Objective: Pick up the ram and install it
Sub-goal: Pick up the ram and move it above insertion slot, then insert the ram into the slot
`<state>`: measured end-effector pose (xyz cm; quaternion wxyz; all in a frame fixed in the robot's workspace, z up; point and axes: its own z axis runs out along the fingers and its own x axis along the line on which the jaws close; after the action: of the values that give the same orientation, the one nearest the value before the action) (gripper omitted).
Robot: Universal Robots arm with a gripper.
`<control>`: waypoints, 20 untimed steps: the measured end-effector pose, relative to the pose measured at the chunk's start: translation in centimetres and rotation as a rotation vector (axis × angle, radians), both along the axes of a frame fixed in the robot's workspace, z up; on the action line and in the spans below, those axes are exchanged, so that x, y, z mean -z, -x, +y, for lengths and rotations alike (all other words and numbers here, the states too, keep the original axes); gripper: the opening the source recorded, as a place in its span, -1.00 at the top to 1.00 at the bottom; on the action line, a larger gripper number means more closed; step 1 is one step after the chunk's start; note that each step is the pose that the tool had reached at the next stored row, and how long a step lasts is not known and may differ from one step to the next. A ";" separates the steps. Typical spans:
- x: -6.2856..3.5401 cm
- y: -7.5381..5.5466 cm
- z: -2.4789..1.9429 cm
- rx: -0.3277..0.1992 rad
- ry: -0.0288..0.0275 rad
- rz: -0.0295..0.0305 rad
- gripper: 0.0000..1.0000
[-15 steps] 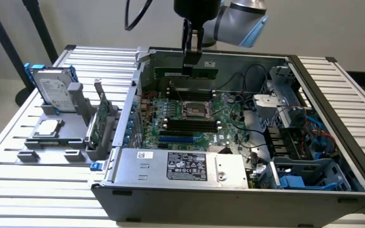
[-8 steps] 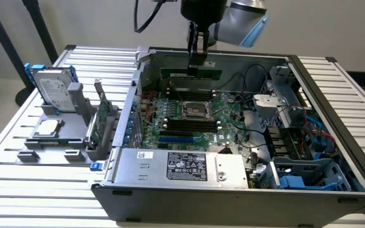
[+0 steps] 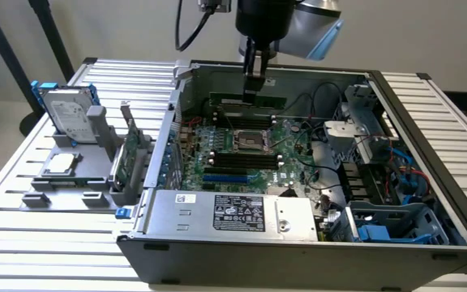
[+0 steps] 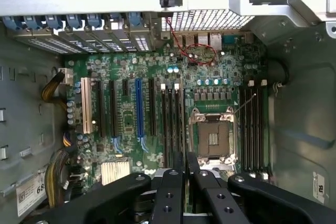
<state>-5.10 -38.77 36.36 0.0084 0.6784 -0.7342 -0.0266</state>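
Observation:
The ram, a long thin green stick, hangs level over the far part of the motherboard inside the open computer case. My gripper comes straight down from above and is shut on the stick near its middle. Empty black memory slots lie below and nearer on the board. In the wrist view my gripper has its black fingers almost together, above the board between the memory slots and the CPU socket. I cannot make out the stick there.
A grey holder at the exterior view's left carries a silver hard drive with blue rails, a taller green card and a small chip. A power supply fills the case's near side. Cables and drive bays crowd the exterior view's right.

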 end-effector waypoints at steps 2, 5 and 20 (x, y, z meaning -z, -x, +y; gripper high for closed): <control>0.25 -0.1 0.03 0.013 0.0020 0.0000 0.73; 0.64 -0.2 0.12 0.026 0.0048 -0.0002 0.73; 1.72 -0.3 0.17 0.029 0.0055 -0.0045 0.73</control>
<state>-4.75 -38.60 34.64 0.0083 0.6678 -0.7439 -0.0232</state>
